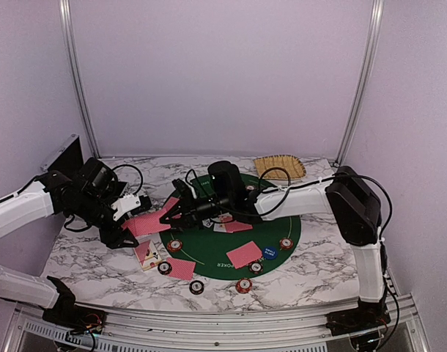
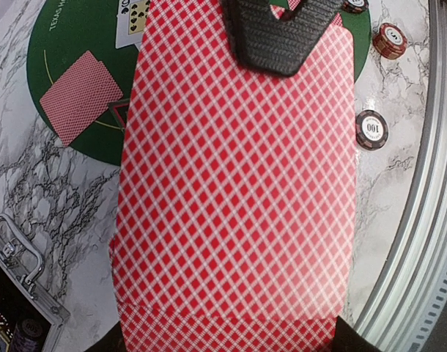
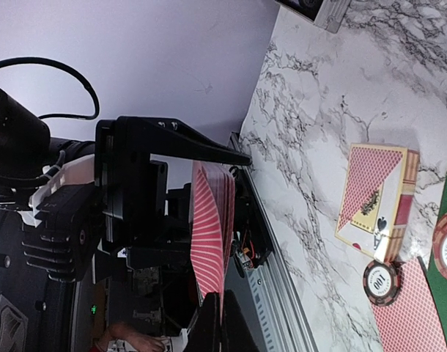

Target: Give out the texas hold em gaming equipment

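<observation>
The flat paper playing cards (image 2: 238,191) have red backs with white criss-cross lines. The round felt mat (image 2: 69,29) is green.

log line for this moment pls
left gripper: holding card stack, off the table | right gripper: shut on card stack far edge | green mat: face-down card lying on it

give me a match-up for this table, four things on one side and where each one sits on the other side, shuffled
Things:
1. card stack
2. blue button
3. woven tray
4. card box

Places:
a. on the green mat
b. on bare marble, left of the mat
c. in the left gripper
d. at the table's far edge, behind the mat

Pairs: 1-c, 2-a, 3-d, 4-b
</observation>
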Available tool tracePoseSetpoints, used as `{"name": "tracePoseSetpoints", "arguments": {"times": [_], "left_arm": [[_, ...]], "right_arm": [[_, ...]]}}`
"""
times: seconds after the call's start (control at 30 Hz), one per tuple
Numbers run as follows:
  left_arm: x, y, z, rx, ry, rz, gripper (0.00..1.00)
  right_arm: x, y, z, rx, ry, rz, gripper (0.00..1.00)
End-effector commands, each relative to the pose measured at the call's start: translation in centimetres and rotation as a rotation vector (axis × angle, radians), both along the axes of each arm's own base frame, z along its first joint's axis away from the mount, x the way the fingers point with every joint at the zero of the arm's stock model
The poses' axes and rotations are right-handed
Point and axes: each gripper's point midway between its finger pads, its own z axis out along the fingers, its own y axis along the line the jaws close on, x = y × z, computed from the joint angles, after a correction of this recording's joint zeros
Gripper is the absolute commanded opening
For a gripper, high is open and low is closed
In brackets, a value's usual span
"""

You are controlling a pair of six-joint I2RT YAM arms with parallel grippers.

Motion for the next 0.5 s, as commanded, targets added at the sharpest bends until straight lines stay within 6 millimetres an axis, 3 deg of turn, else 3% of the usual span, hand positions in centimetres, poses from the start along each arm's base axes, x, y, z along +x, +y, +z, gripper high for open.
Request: {"name": "tracePoseSetpoints", "arguments": {"times": [0.0,0.27,0.47], "left_arm": [[0.3,0.0,0.4,-0.012,-0.030,0.003,0.00],[0.4,0.7,-0.2,0.018,-0.031,0.026,0.00],[1.0,2.0,-1.3,0.054,-0.015,0.064,0.00]], "right_arm": [[0.8,-1.6,2.7,0.036,-0.029,-0.014,0.00],[2.8,-5.8,1.2,-0.036,-0.041,-0.071,0.00],[7.0,-11.7,-0.1,-0.118,-0.079,-0.191,0.00]]}}
